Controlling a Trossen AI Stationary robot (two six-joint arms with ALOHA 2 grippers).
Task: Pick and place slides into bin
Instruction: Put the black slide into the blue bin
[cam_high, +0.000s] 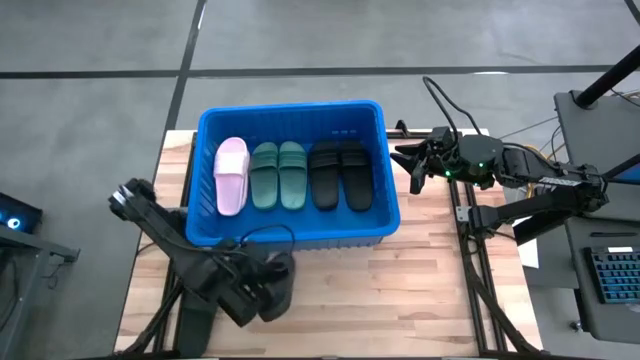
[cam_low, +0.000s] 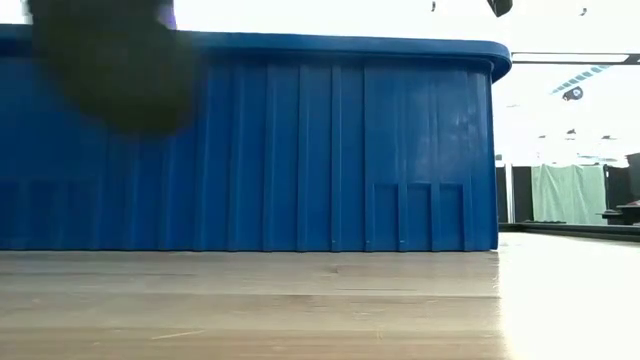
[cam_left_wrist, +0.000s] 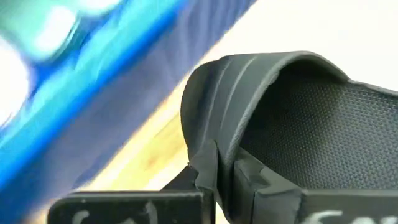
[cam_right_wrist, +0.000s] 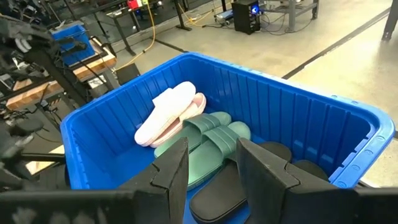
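The blue bin (cam_high: 290, 108) stands at the table's far middle. Two pale pink slides (cam_high: 231, 175), one partly over the other, two green slides (cam_high: 278, 175) and two black slides (cam_high: 340, 175) lie in it side by side. My left gripper (cam_high: 258, 290), just in front of the bin's near wall, is shut on another black slide (cam_high: 277, 288). In the low view this slide is a dark blur (cam_low: 110, 70) high against the bin (cam_low: 300, 150). My right gripper (cam_high: 405, 165) hangs open beside the bin's right rim with nothing between its fingers (cam_right_wrist: 267, 174). My left gripper pinches the black slide's wide strap at its side edge (cam_left_wrist: 214, 146). One finger lies on the strap's outer face and the other under the arch, toward the footbed (cam_left_wrist: 323, 124). The fingers slant down from above. The slide is lifted clear of the table.
Bare wooden table (cam_high: 420, 290) lies in front of the bin and to its right. A dark cable (cam_high: 265, 235) loops at the bin's near wall. The right arm's frame (cam_high: 480, 215) runs along the right edge, and a keyboard (cam_high: 610, 280) lies beyond it.
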